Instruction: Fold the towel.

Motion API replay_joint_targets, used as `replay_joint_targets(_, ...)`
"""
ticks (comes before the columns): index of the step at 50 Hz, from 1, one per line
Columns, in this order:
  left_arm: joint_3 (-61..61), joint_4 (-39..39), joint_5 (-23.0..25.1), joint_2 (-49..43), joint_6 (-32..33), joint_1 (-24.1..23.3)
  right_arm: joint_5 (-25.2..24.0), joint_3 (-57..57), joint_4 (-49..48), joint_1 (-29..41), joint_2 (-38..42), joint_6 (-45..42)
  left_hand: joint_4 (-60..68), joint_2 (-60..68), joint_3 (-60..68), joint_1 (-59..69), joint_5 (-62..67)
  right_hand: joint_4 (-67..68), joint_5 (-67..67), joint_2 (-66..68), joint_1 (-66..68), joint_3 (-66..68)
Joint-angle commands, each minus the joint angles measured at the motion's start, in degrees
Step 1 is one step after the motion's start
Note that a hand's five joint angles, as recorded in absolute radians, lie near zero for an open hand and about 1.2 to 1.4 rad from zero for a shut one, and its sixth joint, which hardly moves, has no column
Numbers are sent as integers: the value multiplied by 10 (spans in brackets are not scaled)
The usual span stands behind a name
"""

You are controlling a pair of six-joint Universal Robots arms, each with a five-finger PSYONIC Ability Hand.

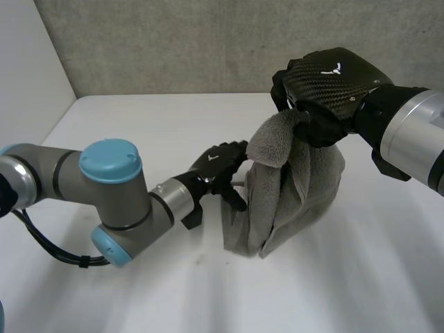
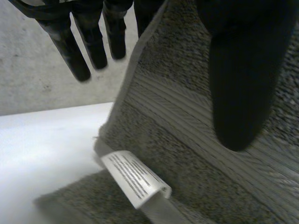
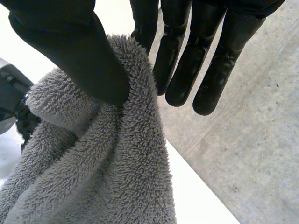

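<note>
towel (image 1: 291, 201) hangs bunched from your right robot hand (image 1: 326, 83), pinched between thumb and fingers, its bottom on the counter (image 1: 139, 125). your left robot hand (image 1: 218, 163) sits relaxed at its side edge; close it there beside the label (image 2: 135, 179), then draw the edge taut.

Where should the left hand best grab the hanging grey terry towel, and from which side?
The grey terry towel hangs from the right hand; probably pinch its free side edge above the white label, coming from the left hand, which it faces.

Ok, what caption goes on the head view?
Right hand holds the towel up; left hand at its edge.
</note>
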Motion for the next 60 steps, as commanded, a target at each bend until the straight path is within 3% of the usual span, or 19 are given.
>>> replay_joint_targets(1, 1, 7, -15, -6, -15, -14, 1, 4, 0, -11, -3, -1, 544, 545, 544, 544, 543, 89, 94, 92, 196, 93)
replay_joint_targets(2, 1, 12, -26, -3, -15, -14, 0, 7, 0, -19, -3, -1, 661, 661, 661, 660, 659, 87, 93, 90, 194, 91)
replay_joint_targets(9, -4, 17, -94, 19, -20, -4, -2, 18, 0, -41, -2, 0, 662, 662, 662, 661, 661, 89, 94, 92, 196, 93)
replay_joint_targets(15, -7, 18, -95, 31, -20, 1, -2, 26, -3, -40, -1, 0, 662, 662, 662, 661, 661, 89, 94, 92, 196, 93)
replay_joint_targets(16, -10, 18, -95, 32, -20, 1, -2, 28, -4, -40, -1, 1, 441, 441, 441, 440, 439, 89, 94, 92, 196, 93)
replay_joint_targets(17, -10, 18, -95, 32, -20, 1, -2, 28, -4, -40, -1, 1, 438, 439, 438, 438, 437, 89, 94, 92, 196, 93)
replay_joint_targets(18, -10, 17, -94, 34, -18, 0, -2, 29, -5, -39, -1, 1, 224, 224, 223, 223, 222, 89, 94, 92, 196, 93)
replay_joint_targets(27, -22, 18, -90, 42, -17, 2, -2, 31, -6, -40, -1, -1, 152, 153, 152, 152, 151, 87, 93, 90, 194, 91)
replay_joint_targets(34, -23, 22, -30, 24, -18, 1, -2, 33, -7, -38, -1, -2, 53, 54, 53, 53, 52, 87, 93, 90, 194, 91)
replay_joint_targets(46, -5, 89, -6, -8, -36, 0, -3, 39, -9, -34, -1, -3, 45, 45, 45, 44, 43, 87, 93, 90, 194, 91)
replay_joint_targets(57, 27, 98, 94, -48, -175, 1, -2, 39, -9, -41, -1, -4, 216, 217, 216, 215, 215, 85, 91, 89, 193, 89)
replay_joint_targets(59, 29, 105, 95, -55, -187, 2, -2, 38, -10, -41, -1, -4, 362, 362, 362, 361, 360, 85, 91, 89, 193, 89)
replay_joint_targets(60, 29, 105, 95, -55, -187, 2, -2, 38, -10, -41, -1, -4, 363, 363, 363, 362, 361, 85, 91, 89, 193, 89)
